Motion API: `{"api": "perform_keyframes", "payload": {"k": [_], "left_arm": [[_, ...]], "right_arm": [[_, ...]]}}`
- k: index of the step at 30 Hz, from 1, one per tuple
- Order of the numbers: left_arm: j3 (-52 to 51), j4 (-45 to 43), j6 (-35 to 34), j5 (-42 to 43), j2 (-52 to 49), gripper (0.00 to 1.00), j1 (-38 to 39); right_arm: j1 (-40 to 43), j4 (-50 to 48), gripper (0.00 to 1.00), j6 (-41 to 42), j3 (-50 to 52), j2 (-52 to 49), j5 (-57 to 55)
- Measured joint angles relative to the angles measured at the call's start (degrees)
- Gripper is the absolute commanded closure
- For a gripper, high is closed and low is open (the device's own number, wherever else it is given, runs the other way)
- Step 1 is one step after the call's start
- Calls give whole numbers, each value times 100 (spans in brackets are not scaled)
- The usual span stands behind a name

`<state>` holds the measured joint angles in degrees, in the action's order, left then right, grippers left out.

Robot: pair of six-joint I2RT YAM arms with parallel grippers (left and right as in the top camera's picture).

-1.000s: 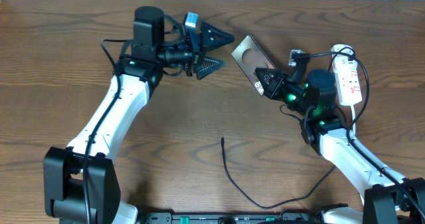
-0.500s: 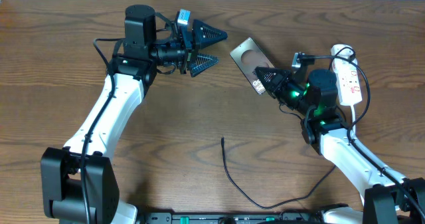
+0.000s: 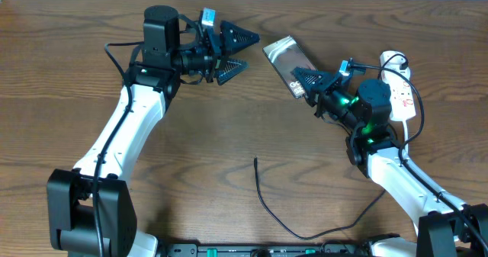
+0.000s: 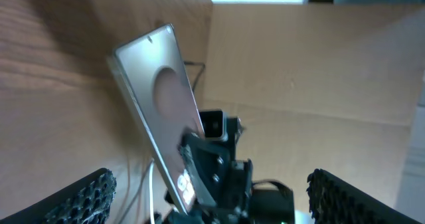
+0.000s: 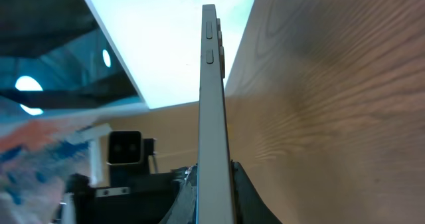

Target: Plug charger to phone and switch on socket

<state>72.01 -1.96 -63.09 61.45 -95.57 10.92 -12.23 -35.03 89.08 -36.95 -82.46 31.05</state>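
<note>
The phone (image 3: 284,56), slim and glossy with a pale oval, is lifted off the table and tilted on edge, clamped at its near end by my right gripper (image 3: 307,80). The right wrist view shows the phone (image 5: 212,98) edge-on between the two fingers. The left wrist view shows the phone (image 4: 159,98) held up by the other arm. My left gripper (image 3: 238,55) is open and empty, just left of the phone. The charger (image 3: 267,203), a thin black cable, lies near the front edge with its tip pointing up-table. The socket (image 3: 399,93), a white strip with red marks, lies at the right.
A white cord (image 3: 415,108) loops beside the strip behind my right arm. The wooden table (image 3: 229,127) runs between the arms, with the back wall edge at the top of the overhead view.
My right gripper has raised and rolled the phone from more face-up to tilted on edge, shifting it slightly toward the back. The left arm has barely moved.
</note>
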Motion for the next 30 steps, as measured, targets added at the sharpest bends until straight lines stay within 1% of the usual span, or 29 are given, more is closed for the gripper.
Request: {"api": "perform_keyframes", "payload": {"k": [5, 9, 14, 22, 30], "left_arm": [[0, 0, 11, -466, 0, 7, 105], [0, -2, 13, -798, 0, 8, 260], [0, 0, 13, -1084, 0, 7, 374], [0, 0, 13, -1357, 0, 8, 374], [0, 0, 13, -1532, 0, 8, 378]], "right_arm": [[0, -234, 99, 590, 0, 0, -2], [-39, -649, 99, 1097, 0, 0, -17], [-262, -706, 99, 1641, 0, 0, -20], [-667, -938, 99, 2037, 0, 0, -155], [-992, -994, 99, 2181, 0, 0, -404]]}}
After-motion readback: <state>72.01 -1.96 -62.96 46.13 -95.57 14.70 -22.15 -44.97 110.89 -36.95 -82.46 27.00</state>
